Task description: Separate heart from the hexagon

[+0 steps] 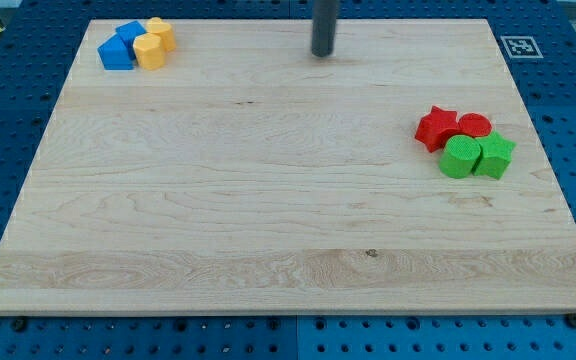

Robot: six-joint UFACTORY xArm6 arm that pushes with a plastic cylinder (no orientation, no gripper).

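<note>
Wooden board (268,200) on a blue pegboard base (8,120); two clusters, both packed tight. View's top left: two blue blocks (120,47) and two yellow ones, all touching. Shapes are small, but the front yellow block (149,51) looks like the hexagon and the yellow block behind it (161,33) looks like the heart; I can't be sure which is which. View's right: red star (435,128), red round block (474,125), green round block (458,158), green angular block (495,156), not part of this job. My tip (323,53) sits at the view's top centre, well apart from both clusters, touching nothing. It's a bare rod, so there's nothing to open or close and nothing held. Progress: none visible, the two yellow blocks are still touching, so the whole separation is left. Orientation of the heart: too small to read where its point faces or how its long axis lies; the yellow pair as a unit runs diagonally, from lower left to upper right in the view. My guess is the approach needs to come in from the right side of that cluster.
</note>
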